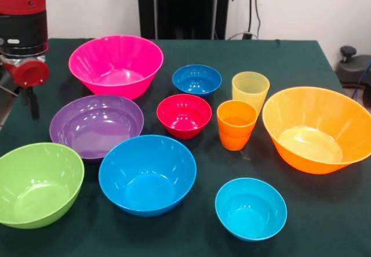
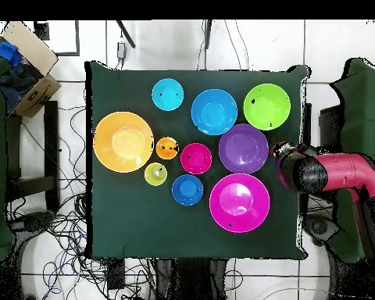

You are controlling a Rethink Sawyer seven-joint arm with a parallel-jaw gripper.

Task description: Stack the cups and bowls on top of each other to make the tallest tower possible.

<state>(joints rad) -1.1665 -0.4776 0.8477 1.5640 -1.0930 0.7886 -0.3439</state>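
While the arm hangs at the table's left edge in the front view, nothing is stacked; every bowl and cup sits alone on the green cloth.

Gripper [image 1: 27, 94]: at the far left, beside the pink and purple bowls, touching neither; a red round part shows above dark tips, and I cannot tell whether it is wide or narrow.
Arm [image 2: 331, 173]: red and black, reaching in over the table edge next to the purple bowl in the overhead view.
Green bowl [image 1: 36, 184]: front left corner, upright.
Purple bowl [image 1: 96, 126]: just behind the green one.
Pink bowl [image 1: 116, 64]: large, far left, behind the purple.
Sky blue bowl [image 1: 147, 174]: front centre, close beside the purple bowl.
Red bowl [image 1: 184, 115]: small, mid-table.
Dark blue bowl [image 1: 197, 80]: small, behind the red.
Orange cup [image 1: 236, 124]: upright, right of the red bowl.
Yellow cup [image 1: 250, 91]: translucent, just behind the orange cup.
Cyan bowl [image 1: 251, 208]: small, front right.
Orange bowl [image 1: 316, 128]: large, far right.
Table [image 1: 324, 222]: covered in dark green cloth.
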